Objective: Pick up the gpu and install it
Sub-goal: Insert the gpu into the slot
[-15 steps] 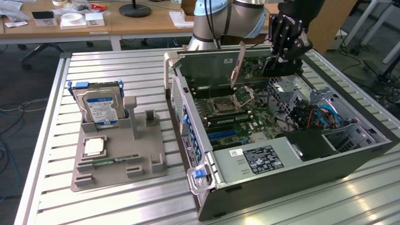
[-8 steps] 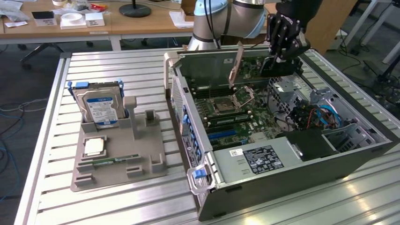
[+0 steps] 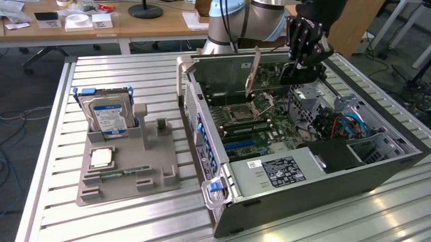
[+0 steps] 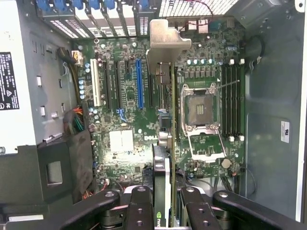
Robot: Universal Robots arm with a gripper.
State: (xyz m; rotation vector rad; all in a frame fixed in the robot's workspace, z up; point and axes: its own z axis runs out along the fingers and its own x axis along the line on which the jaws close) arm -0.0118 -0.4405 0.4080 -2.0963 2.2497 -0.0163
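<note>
Starting at the exterior view's left: one grey holder [image 3: 165, 174] sits on the table with three things in it. There's one hard drive [image 3: 109, 115] standing upright at the back, one processor chip [image 3: 101, 157] lying flat in front of it, and one memory stick [image 3: 125, 172] standing on its long edge nearer the front.

From the middle to the right of the frame is one computer case [image 3: 303, 201], lying with its side open and the motherboard [image 3: 269, 136] facing up.

One arm [image 3: 243, 20] comes in from the upper middle. Its gripper [image 3: 303, 63] hangs over the upper right part of the case, clenched on the gpu [image 3: 254, 70]. The card is up above the board, edge down and a bit tilted, with its bracket end toward the case's rear wall.

In the wrist view the gripper [image 4: 165, 211] has a finger on each face of the gpu [image 4: 162, 163]. The card runs between the one blue slot [image 4: 139, 81] and the one open processor socket [image 4: 199, 108]. There's one white slot [image 4: 94, 81] too. Can't tell if the card's edge touches a slot.

The table [image 3: 135, 222] is bare slatted metal. The upper left of the frame has wooden desks [image 3: 148, 27] with small boxes on them, and loose cables [image 3: 13, 121] lie on the floor at the far left.
</note>
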